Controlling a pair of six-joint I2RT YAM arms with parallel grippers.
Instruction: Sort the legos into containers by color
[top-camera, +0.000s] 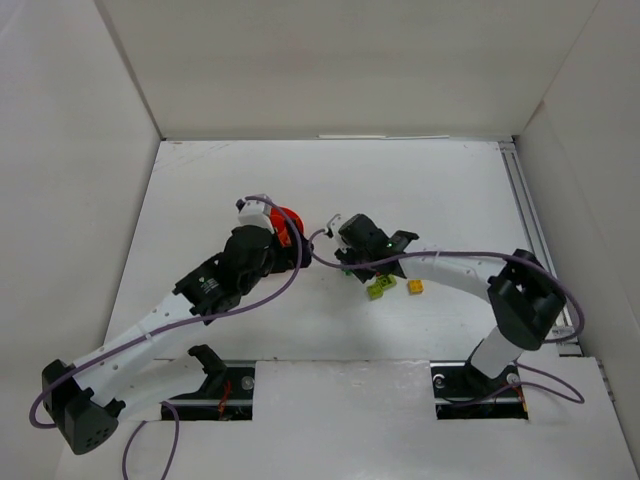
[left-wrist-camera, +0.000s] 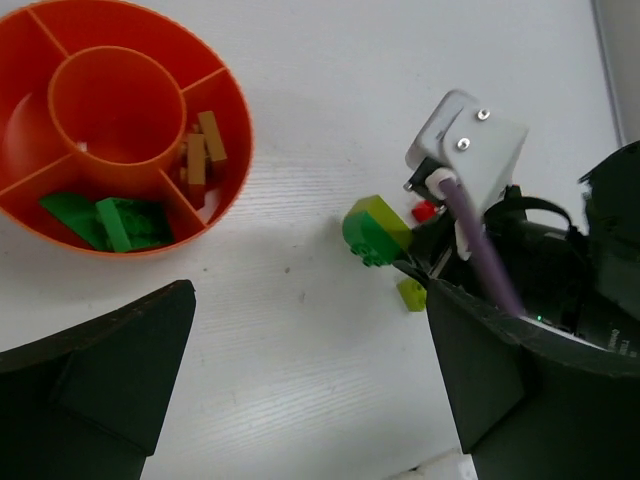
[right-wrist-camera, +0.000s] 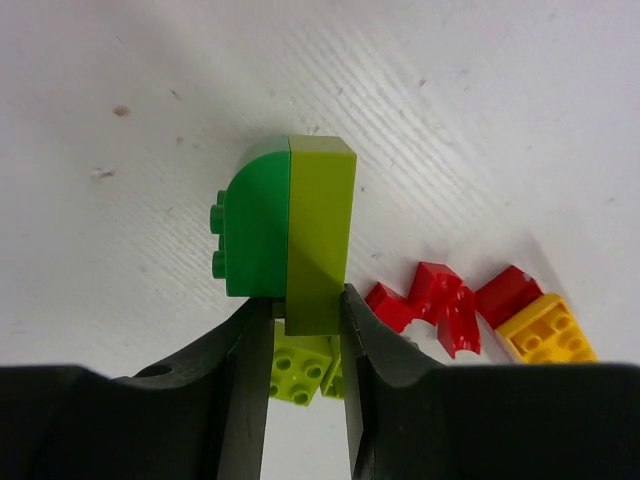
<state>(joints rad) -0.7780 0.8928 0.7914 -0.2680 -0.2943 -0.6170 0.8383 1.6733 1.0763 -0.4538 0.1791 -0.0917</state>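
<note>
We find the right tool (right-wrist-camera: 305, 312) closed on a lime brick (right-wrist-camera: 320, 235) with a green brick (right-wrist-camera: 255, 225) joined to its side — the pair apart from the bowl (left-wrist-camera: 236, 120). The left tool (left-wrist-camera: 305, 395) stands wide open above the bench (left-wrist-camera: 330, 60). Within the bowl, brown-orange bricks (left-wrist-camera: 200, 150) occupy one compartment, green bricks (left-wrist-camera: 115, 222) the next. Red bricks (right-wrist-camera: 435, 300), a yellow brick (right-wrist-camera: 545, 330) and a second lime piece (right-wrist-camera: 300, 372) lie loose by the right tool.
</note>
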